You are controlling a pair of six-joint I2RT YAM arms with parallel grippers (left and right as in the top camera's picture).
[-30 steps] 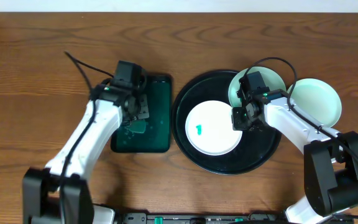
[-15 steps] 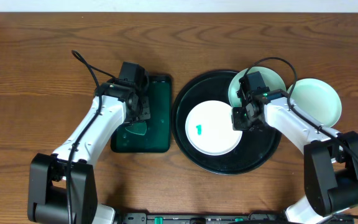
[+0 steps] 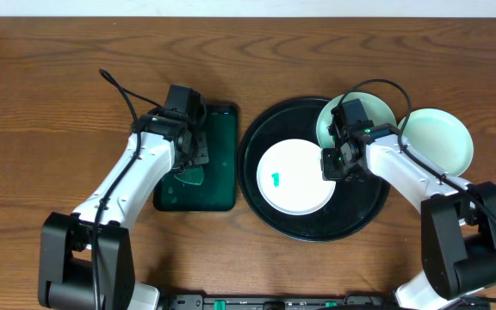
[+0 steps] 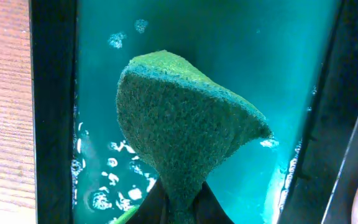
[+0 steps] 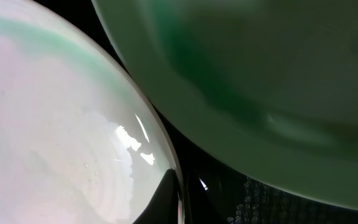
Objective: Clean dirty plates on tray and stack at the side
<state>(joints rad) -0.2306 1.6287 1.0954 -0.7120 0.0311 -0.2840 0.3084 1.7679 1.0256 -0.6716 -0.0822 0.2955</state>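
**Overhead.** Your right hand (image 3: 335, 164) is pressed shut on the edge of the smeared plate (image 3: 300, 185), which lies in the middle of the black tray (image 3: 257, 142). The green smear (image 3: 275, 179) sits on the plate's far side from that grip. A mint plate (image 3: 368, 110) rests over the tray's far right rim, and a third plate (image 3: 442, 142) lies on the worktop (image 3: 58, 86) just off the tray's right side. Your left hand (image 3: 192, 159) hangs over the green tray (image 3: 222, 185), left of the black tray, pinching a sponge (image 3: 188, 178). The sponge must cross the black tray's rim, and a low pass could catch it there.

**Left wrist.** The fingertips (image 4: 194, 202) nip only a narrow tail of the sponge (image 4: 179, 130), and the rest fans out free. It looks wet, so it may drip on the way to the black tray. Hard scrubbing could also drag it out of so small a hold.

**Right wrist.** The fingertips (image 5: 166, 196) bite just the thin lip of the smeared plate (image 5: 55, 124). The mint plate (image 5: 260, 74) crowds in beside it, above the black tray's floor (image 5: 229, 199). Wiping pressure may pivot or slip the glossy plate, knocking it against the mint plate.
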